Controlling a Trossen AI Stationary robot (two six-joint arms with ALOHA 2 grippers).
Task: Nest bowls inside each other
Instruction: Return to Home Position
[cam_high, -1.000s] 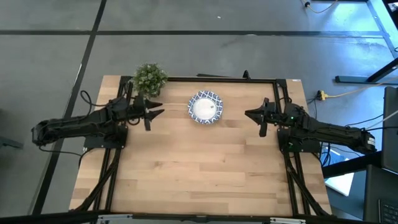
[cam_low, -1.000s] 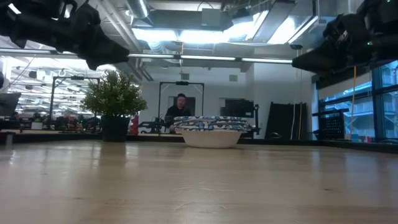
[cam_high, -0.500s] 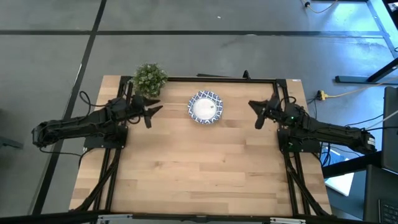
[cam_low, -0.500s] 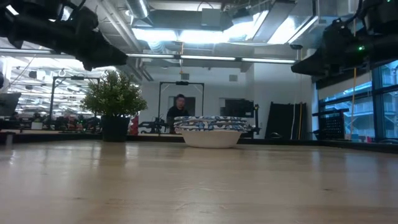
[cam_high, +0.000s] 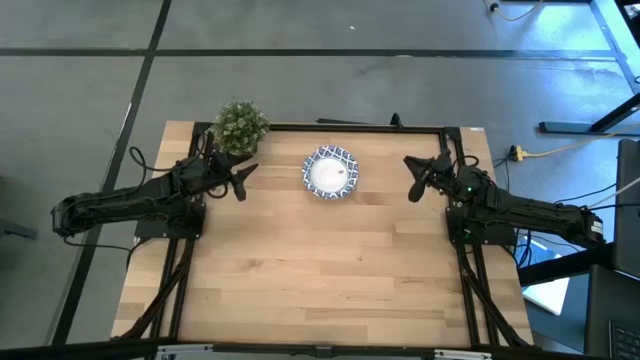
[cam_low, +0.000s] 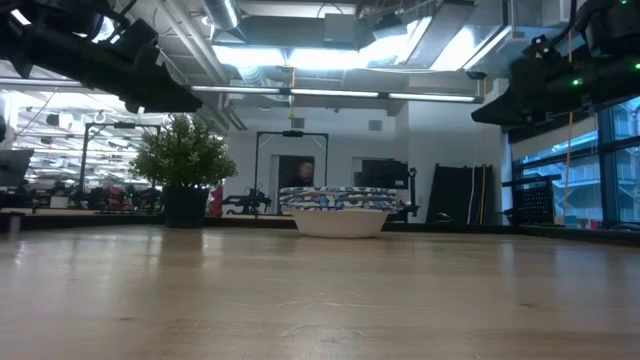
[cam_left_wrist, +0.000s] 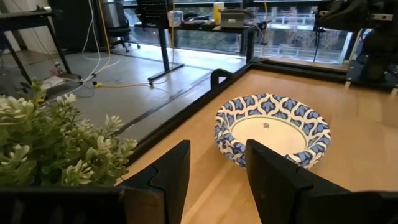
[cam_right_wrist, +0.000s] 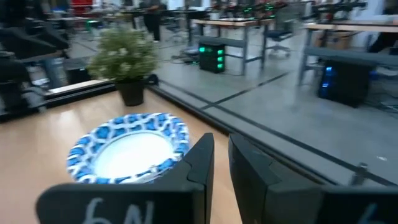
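The blue-and-white patterned bowls (cam_high: 330, 172) sit nested in one stack, white inside, at the table's far middle. The stack rests on its base on the wood (cam_low: 340, 210). It also shows in the left wrist view (cam_left_wrist: 272, 130) and the right wrist view (cam_right_wrist: 129, 149). My left gripper (cam_high: 245, 176) hovers left of the stack, above the table, partly open. My right gripper (cam_high: 410, 175) hovers right of the stack, open by only a narrow gap (cam_right_wrist: 222, 165). Neither touches anything.
A small green potted plant (cam_high: 241, 125) stands at the far left corner, just beyond my left gripper (cam_low: 183, 165). A dark frame rail (cam_high: 390, 126) runs along the table's far edge. Bare wooden tabletop (cam_high: 320, 270) spreads over the middle and near side.
Both grippers have shifted a little toward the table's far edge. The right gripper has also turned toward the far edge. The bowls have stayed put.
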